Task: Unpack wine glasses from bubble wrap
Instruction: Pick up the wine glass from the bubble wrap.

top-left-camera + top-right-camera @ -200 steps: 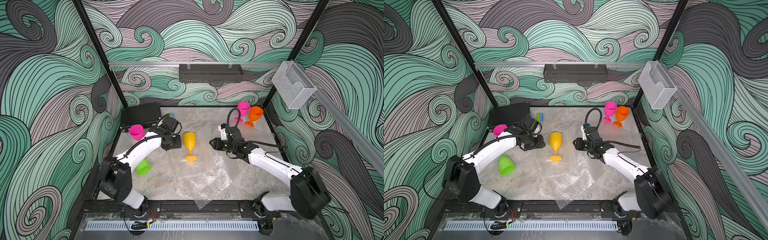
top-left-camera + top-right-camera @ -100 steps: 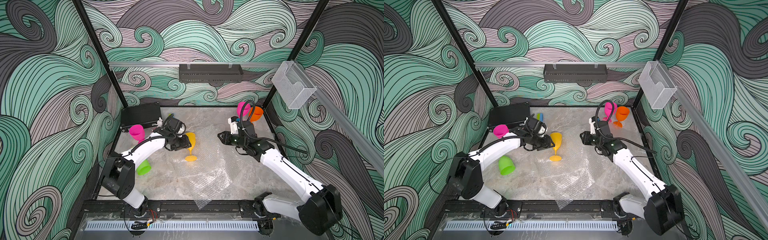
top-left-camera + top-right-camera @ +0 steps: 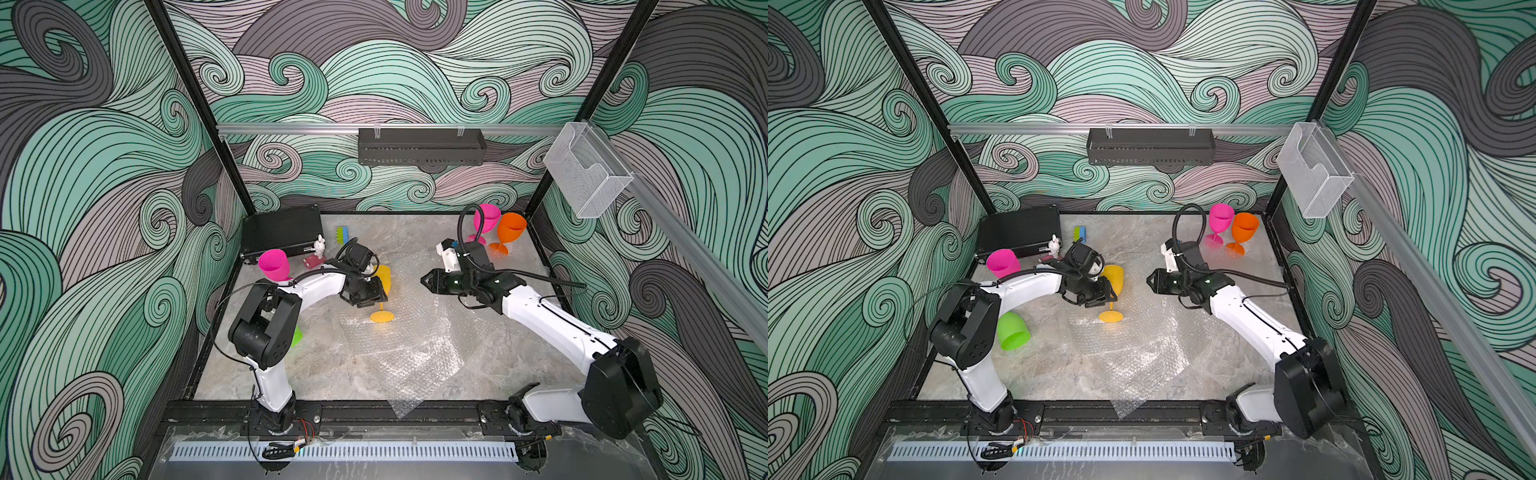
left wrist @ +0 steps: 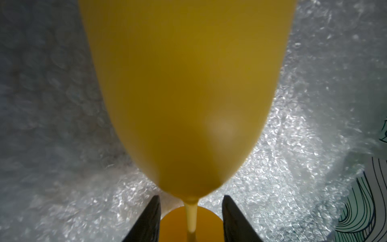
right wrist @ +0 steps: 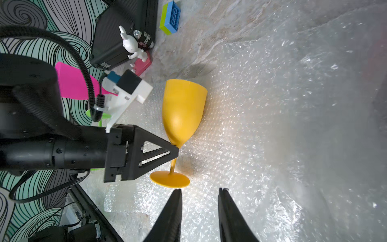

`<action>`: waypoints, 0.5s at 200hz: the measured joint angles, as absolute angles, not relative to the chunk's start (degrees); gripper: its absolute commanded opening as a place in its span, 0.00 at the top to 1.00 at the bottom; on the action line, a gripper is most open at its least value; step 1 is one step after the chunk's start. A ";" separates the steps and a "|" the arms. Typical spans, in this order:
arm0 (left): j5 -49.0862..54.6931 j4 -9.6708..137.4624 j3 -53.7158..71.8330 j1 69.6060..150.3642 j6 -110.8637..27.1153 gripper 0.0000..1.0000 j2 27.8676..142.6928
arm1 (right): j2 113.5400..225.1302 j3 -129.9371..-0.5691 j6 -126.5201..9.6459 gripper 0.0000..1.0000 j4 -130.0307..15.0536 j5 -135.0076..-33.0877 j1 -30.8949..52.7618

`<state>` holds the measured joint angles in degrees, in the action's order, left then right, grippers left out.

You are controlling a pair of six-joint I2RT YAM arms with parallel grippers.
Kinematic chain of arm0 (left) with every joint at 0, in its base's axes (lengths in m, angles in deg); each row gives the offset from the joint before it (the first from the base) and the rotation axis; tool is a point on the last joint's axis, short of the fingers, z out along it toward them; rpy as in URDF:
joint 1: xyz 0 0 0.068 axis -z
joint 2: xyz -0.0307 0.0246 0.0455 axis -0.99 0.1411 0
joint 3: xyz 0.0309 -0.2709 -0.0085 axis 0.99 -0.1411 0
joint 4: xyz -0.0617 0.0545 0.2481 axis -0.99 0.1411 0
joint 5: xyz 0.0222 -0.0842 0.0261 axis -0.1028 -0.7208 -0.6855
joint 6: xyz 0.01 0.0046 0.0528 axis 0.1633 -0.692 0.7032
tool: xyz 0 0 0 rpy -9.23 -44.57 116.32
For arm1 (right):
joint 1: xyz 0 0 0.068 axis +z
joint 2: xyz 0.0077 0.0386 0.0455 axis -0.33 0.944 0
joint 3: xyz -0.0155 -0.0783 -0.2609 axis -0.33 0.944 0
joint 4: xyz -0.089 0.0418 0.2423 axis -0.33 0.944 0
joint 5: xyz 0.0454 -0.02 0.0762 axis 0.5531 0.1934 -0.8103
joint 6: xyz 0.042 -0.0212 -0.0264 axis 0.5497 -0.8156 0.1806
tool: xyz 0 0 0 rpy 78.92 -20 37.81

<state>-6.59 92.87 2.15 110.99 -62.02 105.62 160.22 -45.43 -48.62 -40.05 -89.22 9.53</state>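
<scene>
Yellow wine glass (image 3: 385, 276) upright in middle, foot sitting on bubble wrap (image 3: 409, 353), sheet spread out. Left gripper (image 4: 191, 198) still moving at stem just under cup, jaws closing: 1 finger each side, daylight both sides, so no pinch. Right gripper (image 5: 200, 189) close by over wrap, tips aimed at yellow foot, jaws slack, nothing between. Magenta glass (image 3: 486, 218) and orange glass (image 3: 512, 228) upright, side by side, far right corner. 2nd magenta glass (image 3: 272, 264) next to black case (image 3: 282, 228). Lime green glass (image 3: 1013, 330) on bare table (image 3: 1050, 374) near left arm.
</scene>
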 measured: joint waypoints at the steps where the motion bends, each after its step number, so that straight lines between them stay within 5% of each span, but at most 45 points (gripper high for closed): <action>1: -6.62 92.85 2.15 110.99 -62.02 0.57 105.68 | 160.26 -45.45 -48.62 0.67 -40.05 -89.24 9.55; 100: -8.19 89.38 1.54 112.08 -60.88 0.94 108.57 | 164.52 -46.96 -48.53 0.68 -41.77 -91.75 10.03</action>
<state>-8.19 89.38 1.54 112.08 -60.88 108.57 164.52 -46.96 -48.53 -41.77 -91.75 10.03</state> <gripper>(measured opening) 0.105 0.322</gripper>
